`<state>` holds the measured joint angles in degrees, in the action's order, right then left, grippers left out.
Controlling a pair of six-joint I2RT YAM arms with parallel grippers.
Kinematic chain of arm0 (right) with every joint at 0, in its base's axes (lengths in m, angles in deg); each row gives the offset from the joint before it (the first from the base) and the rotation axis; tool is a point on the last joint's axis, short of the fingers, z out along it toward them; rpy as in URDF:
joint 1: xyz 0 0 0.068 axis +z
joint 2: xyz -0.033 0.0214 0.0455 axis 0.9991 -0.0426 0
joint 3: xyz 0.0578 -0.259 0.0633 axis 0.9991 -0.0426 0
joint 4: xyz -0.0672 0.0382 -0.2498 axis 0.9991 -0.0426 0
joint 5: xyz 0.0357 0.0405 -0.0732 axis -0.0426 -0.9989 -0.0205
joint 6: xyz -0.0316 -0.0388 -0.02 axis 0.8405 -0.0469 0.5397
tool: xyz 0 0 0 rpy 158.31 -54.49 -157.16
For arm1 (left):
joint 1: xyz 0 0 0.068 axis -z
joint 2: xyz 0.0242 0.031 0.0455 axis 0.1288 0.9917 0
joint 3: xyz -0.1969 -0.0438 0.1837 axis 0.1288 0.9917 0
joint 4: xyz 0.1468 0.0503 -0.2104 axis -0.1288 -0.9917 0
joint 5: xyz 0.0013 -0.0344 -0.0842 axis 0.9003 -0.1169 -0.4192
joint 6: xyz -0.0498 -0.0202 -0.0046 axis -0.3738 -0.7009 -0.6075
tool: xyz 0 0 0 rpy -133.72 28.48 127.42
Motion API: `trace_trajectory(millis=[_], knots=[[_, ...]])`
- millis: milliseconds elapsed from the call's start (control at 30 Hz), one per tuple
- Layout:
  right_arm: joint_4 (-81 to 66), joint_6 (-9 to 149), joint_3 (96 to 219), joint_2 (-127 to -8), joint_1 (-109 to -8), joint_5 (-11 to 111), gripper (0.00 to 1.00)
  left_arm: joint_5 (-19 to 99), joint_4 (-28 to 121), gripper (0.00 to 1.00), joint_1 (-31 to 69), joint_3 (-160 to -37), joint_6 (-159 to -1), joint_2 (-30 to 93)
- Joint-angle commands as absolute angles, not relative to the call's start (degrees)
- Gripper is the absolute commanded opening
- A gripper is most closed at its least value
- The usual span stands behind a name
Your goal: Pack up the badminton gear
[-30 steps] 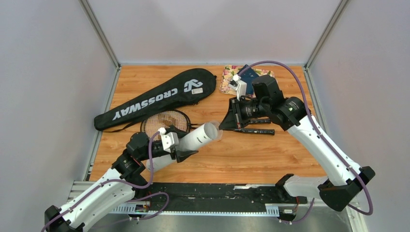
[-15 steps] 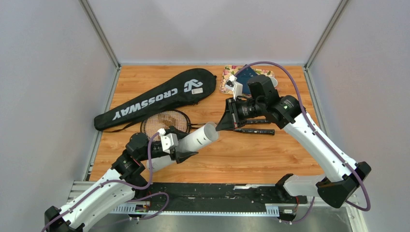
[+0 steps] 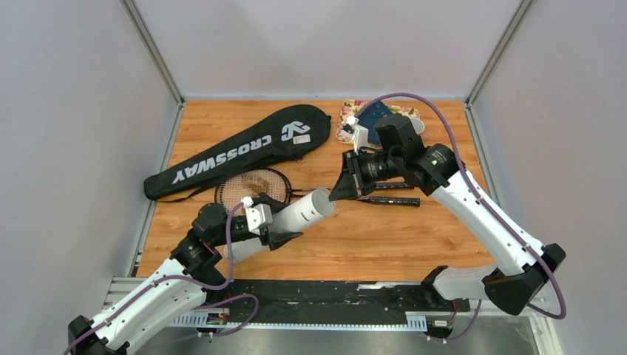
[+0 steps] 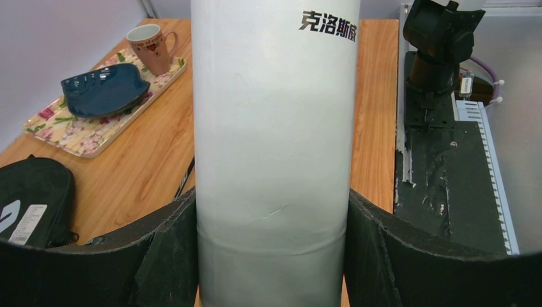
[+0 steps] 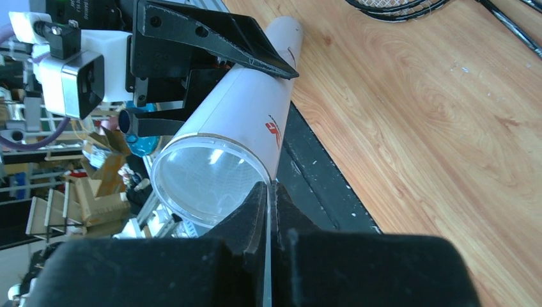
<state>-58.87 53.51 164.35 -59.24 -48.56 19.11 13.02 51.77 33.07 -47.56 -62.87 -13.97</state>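
My left gripper (image 3: 279,231) (image 4: 271,214) is closed round a white cylindrical tube (image 3: 303,211) (image 4: 275,128) (image 5: 246,121) and holds it tilted above the table, mouth toward the right. A clear round lid (image 5: 204,176) sits at that mouth. My right gripper (image 3: 334,196) (image 5: 267,187) is shut, its tips pinching the lid's rim. The black CROSSWAY racket cover (image 3: 236,151) (image 4: 32,198) lies at the back left. A strung racket head (image 3: 251,185) (image 5: 396,6) lies beside it, partly under the tube. A black racket handle (image 3: 388,200) shows under the right arm.
A floral tray (image 3: 346,126) (image 4: 96,137) stands at the back right with a dark blue dish (image 4: 102,89) and a small cup (image 4: 150,45) on it. A black rail (image 3: 333,292) runs along the near edge. Grey walls enclose the table on three sides.
My right gripper has moved left toward the tube's mouth, bringing the clear lid from just off the end onto it. The left arm and tube have held still.
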Motion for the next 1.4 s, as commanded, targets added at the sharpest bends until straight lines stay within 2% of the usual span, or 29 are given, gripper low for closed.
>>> trace_trajectory(millis=[0, 267, 467, 700, 933, 1100, 1367], knots=[[-62.5, 56.0, 167.4, -61.4, -45.5, 21.5, 0.09, 11.4, 55.6, 0.16, 33.2, -47.4, -63.6, -14.0], [-62.8, 54.4, 169.7, -61.2, -39.0, 37.9, 0.19, 11.9, 55.4, 0.16, 33.3, -47.5, -63.8, -13.8], [-64.5, 55.2, 172.0, -61.5, -36.9, 42.5, 0.24, 11.8, 55.2, 0.16, 33.2, -47.6, -63.8, -13.6], [-65.5, 55.8, 174.7, -62.3, -35.3, 43.6, 0.37, 12.4, 54.9, 0.16, 33.2, -47.8, -64.0, -13.7], [-66.6, 54.5, 176.3, -64.4, -28.9, 53.5, 0.46, 15.3, 54.7, 0.16, 33.2, -48.2, -64.6, -12.8], [-66.4, 54.0, 175.9, -66.2, -25.3, 56.0, 0.47, 15.0, 54.9, 0.15, 33.2, -48.3, -64.7, -12.5], [-63.3, 42.8, 173.3, -70.5, -16.3, 75.2, 0.43, 20.7, 58.0, 0.13, 33.2, -48.0, -67.9, -12.7]])
